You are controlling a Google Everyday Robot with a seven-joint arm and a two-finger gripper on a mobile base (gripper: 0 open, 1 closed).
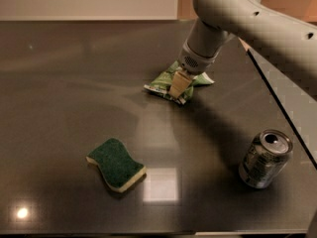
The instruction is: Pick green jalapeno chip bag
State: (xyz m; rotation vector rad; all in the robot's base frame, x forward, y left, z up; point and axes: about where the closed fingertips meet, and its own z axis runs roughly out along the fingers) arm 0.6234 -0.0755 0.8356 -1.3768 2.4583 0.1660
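Resting gripper (179,87) on green jalapeno chip bag (161,82), found lying crumpled on table (59,108), far side, right of centre. Couldn't tell whether clamped or spread. Judged approach done, contact prob. made; grasp unconfirmed, lift not yet done. Ignored sponge (115,162) & can (265,158), both well apart.

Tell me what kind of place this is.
Probably an office kitchenette counter: dark glossy countertop holding a sponge, a drink can and the green jalapeno chip bag, with the gripper down on it.

Probably kitchen-style robot test area: dark glossy counter (74,83), sponge (116,163), soda can (265,158), chip bag (179,86) at far side.
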